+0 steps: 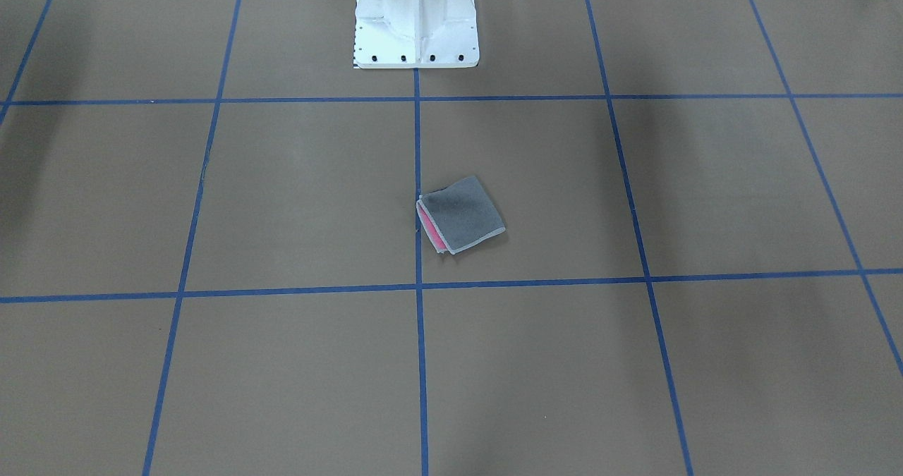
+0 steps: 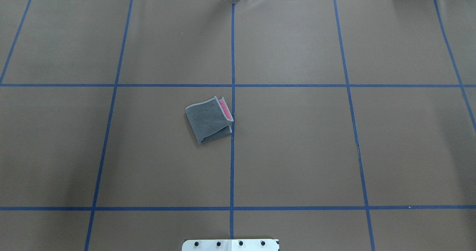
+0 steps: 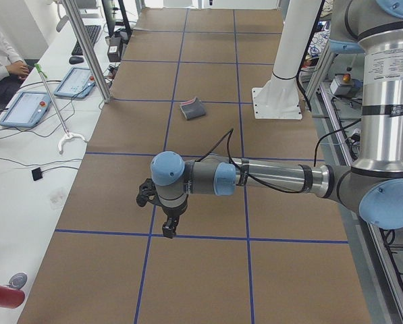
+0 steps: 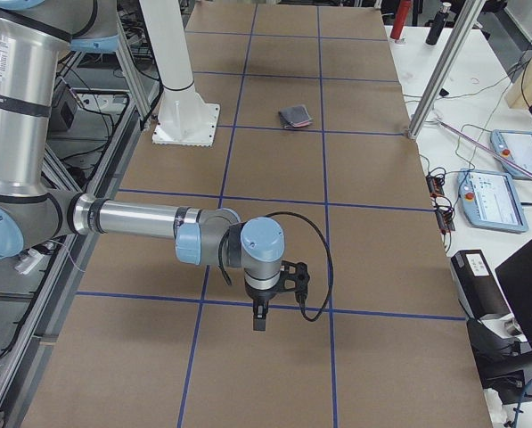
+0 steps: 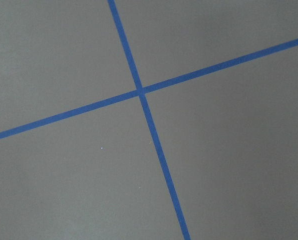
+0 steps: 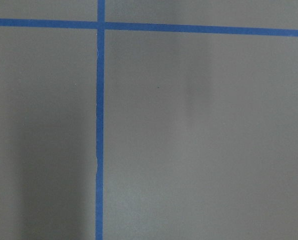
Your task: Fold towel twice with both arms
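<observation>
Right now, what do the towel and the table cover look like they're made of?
Towel: soft cloth, likely terry; matte grey face with a faint dotted pile, pink inside the fold, light stitched edging.
Table cover: matte brown sheet, probably paper or thin vinyl; no sheen, slightly wavy far edge.
Grid lines: blue adhesive tape, apparently.

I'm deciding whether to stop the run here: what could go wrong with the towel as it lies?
1. The towel is folded loosely: its edge by the centre line gapes and shows pink, so it may spring open.
2. It lies skewed to the grid and its layers do not match, so the fold may count as untidy.
3. The left gripper and right gripper hang far from it; a fresh approach could drag the layers apart.
</observation>
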Robot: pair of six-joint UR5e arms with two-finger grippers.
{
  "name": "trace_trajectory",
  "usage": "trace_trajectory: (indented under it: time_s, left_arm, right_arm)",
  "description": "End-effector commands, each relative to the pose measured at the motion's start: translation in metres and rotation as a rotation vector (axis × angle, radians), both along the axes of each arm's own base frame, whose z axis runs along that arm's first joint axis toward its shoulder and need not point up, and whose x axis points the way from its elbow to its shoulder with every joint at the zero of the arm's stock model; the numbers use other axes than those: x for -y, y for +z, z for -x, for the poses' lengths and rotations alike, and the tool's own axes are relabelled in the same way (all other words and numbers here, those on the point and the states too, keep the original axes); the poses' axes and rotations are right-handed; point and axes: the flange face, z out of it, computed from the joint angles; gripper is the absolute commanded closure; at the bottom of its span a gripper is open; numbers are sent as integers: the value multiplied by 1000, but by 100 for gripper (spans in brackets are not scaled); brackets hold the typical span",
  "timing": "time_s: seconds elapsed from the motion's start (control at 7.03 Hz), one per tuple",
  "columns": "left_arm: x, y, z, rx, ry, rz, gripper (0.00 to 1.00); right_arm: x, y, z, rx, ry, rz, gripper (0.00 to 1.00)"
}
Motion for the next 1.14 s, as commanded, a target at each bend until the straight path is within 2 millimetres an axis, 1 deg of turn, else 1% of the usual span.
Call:
trace_trajectory:
  time_s: [0.0,0.28,1.0]
  left_arm:
    - [-15,10,2,8,-3,20,0]
    - [-14,4,1,4,6,-2,0]
    - [-16,9,1,2,3,9,0]
  right_arm:
    - [3,-4,0,-1,1,-9,0]
    - [5,-6,0,-1,1,-15,0]
    - [6,-10,0,-1,1,-24,0]
